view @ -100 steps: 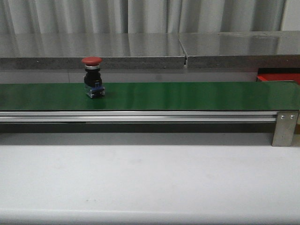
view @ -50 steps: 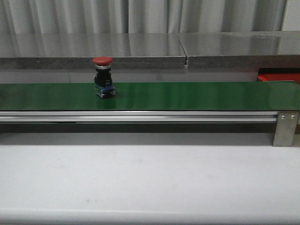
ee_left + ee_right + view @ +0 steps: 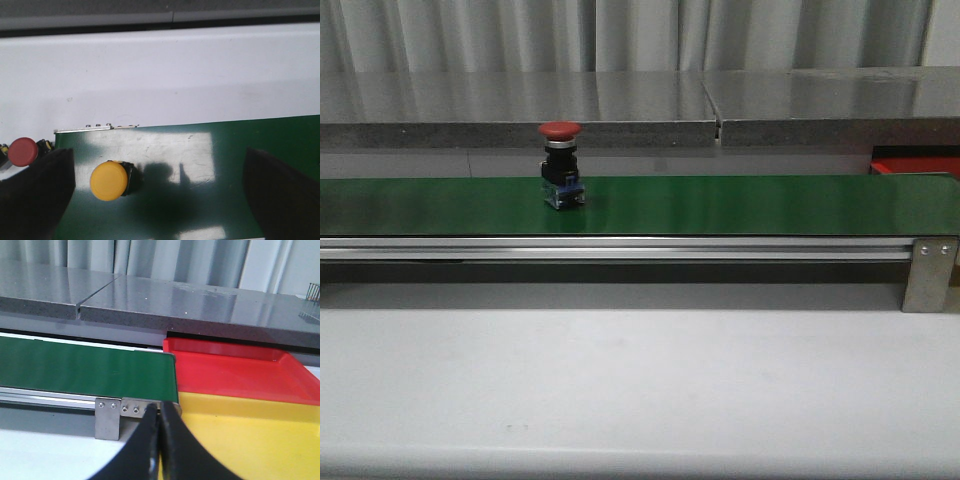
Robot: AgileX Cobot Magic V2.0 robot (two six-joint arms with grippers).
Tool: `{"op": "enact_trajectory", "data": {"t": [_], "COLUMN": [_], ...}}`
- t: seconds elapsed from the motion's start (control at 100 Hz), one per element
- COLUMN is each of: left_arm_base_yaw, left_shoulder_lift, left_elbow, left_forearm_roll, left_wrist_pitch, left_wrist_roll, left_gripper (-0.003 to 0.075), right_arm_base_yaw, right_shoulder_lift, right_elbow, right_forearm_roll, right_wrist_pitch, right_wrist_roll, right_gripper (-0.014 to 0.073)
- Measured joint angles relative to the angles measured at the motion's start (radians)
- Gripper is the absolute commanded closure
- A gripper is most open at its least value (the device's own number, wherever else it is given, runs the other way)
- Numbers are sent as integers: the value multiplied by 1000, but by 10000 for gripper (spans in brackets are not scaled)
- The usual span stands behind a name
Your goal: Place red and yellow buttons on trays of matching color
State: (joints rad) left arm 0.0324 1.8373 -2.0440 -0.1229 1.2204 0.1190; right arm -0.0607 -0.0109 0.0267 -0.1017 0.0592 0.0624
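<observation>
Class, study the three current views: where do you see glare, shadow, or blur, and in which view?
Left wrist view: a bright glare patch on the green belt, with a dark shadow beside the yellow button; the left pincer fingers are blurred dark shapes. Right wrist view: the right pincer is out of focus. Front view: evenly lit, with soft reflections on the grey counter.

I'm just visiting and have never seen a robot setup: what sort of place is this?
Probably a lab or workshop mock-up of a factory sorting line. A long green conveyor belt carries a red push button, and a red tray and a yellow tray sit at the belt's end. Plain curtains hang behind.
</observation>
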Motion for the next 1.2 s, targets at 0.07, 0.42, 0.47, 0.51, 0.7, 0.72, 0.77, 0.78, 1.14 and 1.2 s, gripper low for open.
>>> {"op": "enact_trajectory", "data": {"t": [0.07, 0.42, 0.47, 0.51, 0.7, 0.72, 0.77, 0.78, 1.14, 1.2], "left_arm_base_yaw": [-8, -9, -9, -9, -9, -9, -9, -9, -9, -9], "left_shoulder_lift": [-66, -560, -646, -720, -1042, -1074, -1150, -1171, -1531, -1550], "left_elbow": [49, 651, 761, 853, 1203, 1233, 1298, 1307, 1555, 1560], "left_forearm_roll": [-2, -10, -15, -19, -33, -33, -35, -34, -43, -44], "left_wrist_pitch": [-36, -382, -447, -492, -652, -659, -671, -673, -682, -682], "left_wrist_roll": [2, 4, 4, 4, 4, 4, 4, 4, 4, 4], "left_gripper": [60, 62, 62, 62, 62, 62, 62, 62, 491, 666], "right_arm_base_yaw": [0, 0, 0, 0, 0, 0, 0, 0, 0, 0], "right_shoulder_lift": [0, 0, 0, 0, 0, 0, 0, 0, 0, 0], "right_elbow": [0, 0, 0, 0, 0, 0, 0, 0, 0, 0], "right_forearm_roll": [0, 0, 0, 0, 0, 0, 0, 0, 0, 0], "right_wrist_pitch": [0, 0, 0, 0, 0, 0, 0, 0, -4, -11], "right_wrist_roll": [0, 0, 0, 0, 0, 0, 0, 0, 0, 0], "right_gripper": [711, 711, 711, 711, 711, 711, 711, 711, 711, 711]}}
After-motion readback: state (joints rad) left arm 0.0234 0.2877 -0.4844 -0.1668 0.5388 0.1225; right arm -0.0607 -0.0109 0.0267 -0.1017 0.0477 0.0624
